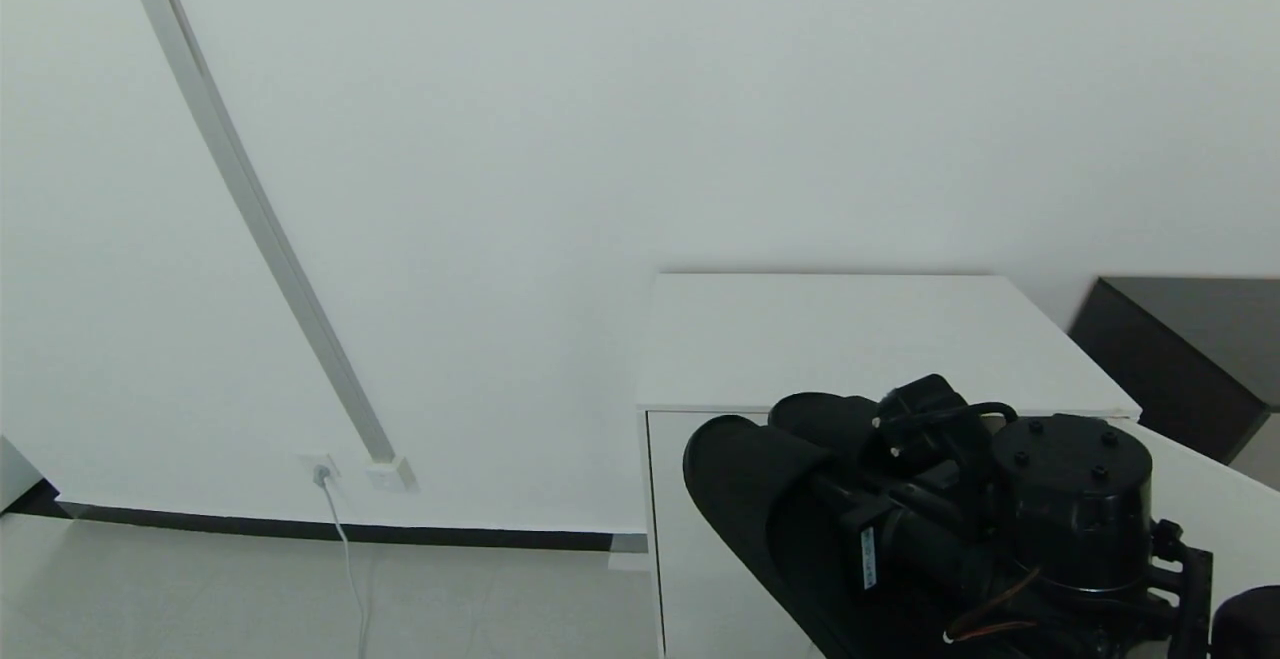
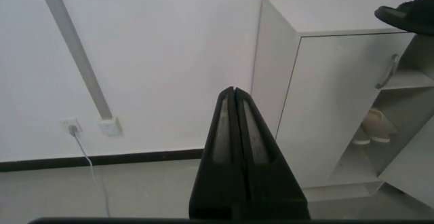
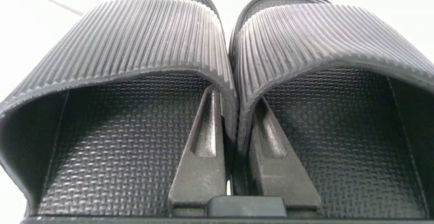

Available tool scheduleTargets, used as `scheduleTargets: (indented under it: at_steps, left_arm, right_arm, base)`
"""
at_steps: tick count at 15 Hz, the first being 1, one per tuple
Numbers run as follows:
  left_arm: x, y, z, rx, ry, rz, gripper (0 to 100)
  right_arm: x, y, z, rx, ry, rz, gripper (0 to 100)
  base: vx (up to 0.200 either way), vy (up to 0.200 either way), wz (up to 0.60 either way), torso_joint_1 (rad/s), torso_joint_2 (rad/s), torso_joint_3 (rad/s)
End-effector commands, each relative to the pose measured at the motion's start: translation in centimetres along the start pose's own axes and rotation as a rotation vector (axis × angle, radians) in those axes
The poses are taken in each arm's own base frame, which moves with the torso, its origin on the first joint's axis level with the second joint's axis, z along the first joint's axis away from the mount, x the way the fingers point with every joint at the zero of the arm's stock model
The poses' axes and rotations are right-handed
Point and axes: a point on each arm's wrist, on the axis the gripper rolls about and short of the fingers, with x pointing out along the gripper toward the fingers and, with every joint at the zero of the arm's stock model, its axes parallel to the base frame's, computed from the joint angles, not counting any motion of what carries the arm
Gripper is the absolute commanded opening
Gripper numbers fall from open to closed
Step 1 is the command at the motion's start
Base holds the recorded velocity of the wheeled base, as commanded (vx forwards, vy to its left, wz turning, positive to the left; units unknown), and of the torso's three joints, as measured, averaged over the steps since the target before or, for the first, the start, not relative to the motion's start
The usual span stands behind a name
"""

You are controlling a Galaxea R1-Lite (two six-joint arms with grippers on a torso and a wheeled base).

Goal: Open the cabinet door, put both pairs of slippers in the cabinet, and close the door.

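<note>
A tall white cabinet (image 1: 850, 339) stood against a plain white wall (image 1: 600, 89). One door panel (image 2: 332, 102) was shut. The section beside it was open, showing shelves. On a lower shelf (image 2: 366, 146) sat a pale pair of footwear (image 2: 373, 125), probably slippers.

A pair of black ribbed rubber slippers (image 1: 760, 479) hung in the air in front of the cabinet, near its top edge. At that height, a straight push forward would likely knock them against the top or the shut panel. They probably needed to come down and across to the open section.

Each slipper had a wide, ridged upper band and a footbed with a woven-looking texture. They sat side by side with their inner walls touching.

The right gripper (image 3: 234, 115) was clamped on those two inner walls, one finger inside each slipper. Soft walls could flex, so one slipper might slide free.

The left gripper (image 2: 234, 91) was empty, with its fingers pressed together, well away from the cabinet.
</note>
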Motion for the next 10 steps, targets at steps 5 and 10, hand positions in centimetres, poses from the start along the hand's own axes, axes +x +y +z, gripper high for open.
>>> scheduleTargets:
  at_steps: [5, 10]
  left_arm:
    - [0.01, 0.00, 0.00, -0.001, 0.001, 0.000, 0]
    - [0.01, 0.00, 0.00, -0.001, 0.001, 0.000, 0]
  right_arm:
    - [0.07, 0.01, -0.10, -0.001, 0.004, 0.000, 0]
    - [0.09, -0.01, -0.28, -0.003, 0.011, -0.001, 0]
  base:
    - [0.000, -0.160, 0.00, -0.002, 0.00, 0.004]
    - [0.000, -0.200, 0.00, 0.008, 0.00, 0.005]
